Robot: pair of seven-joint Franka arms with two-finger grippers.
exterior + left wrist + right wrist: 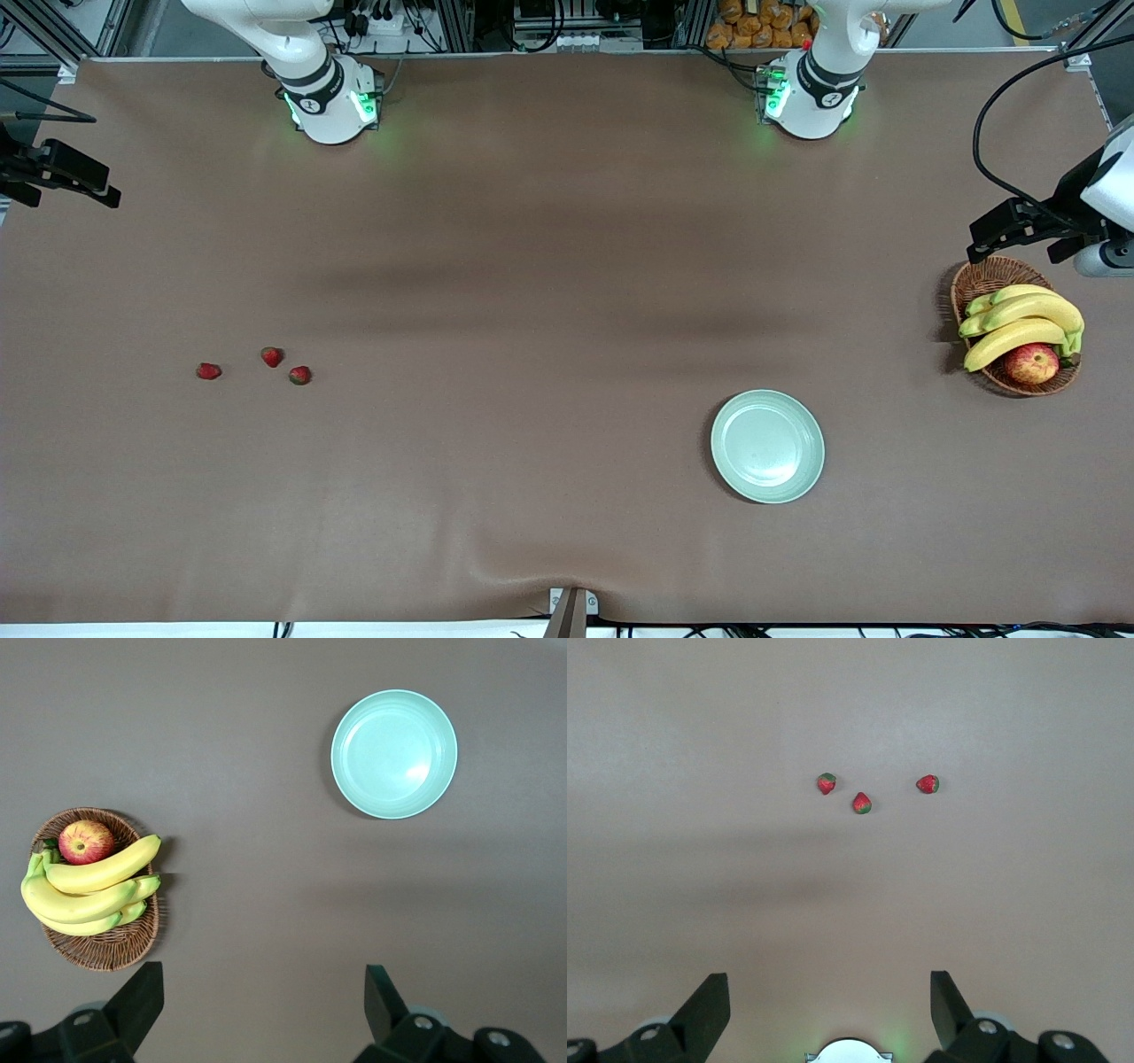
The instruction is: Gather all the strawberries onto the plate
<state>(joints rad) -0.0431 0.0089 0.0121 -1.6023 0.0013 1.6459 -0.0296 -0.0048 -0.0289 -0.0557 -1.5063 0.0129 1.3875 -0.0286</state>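
Observation:
Three strawberries (209, 371) (272, 356) (300, 375) lie close together on the brown table toward the right arm's end. They also show in the right wrist view (827, 783) (862, 804) (928, 784). The pale mint-green plate (767, 446) sits empty toward the left arm's end, nearer the front camera; it also shows in the left wrist view (394, 754). My left gripper (264, 992) (1010, 232) is open and empty, high over the table's end beside the basket. My right gripper (830, 992) is open and empty, high over the other end (62, 173).
A brown wicker basket (983, 276) with bananas (1019, 323) and a red-yellow apple (1032, 363) stands at the left arm's end, also in the left wrist view (97, 952). Both arm bases stand along the table's back edge.

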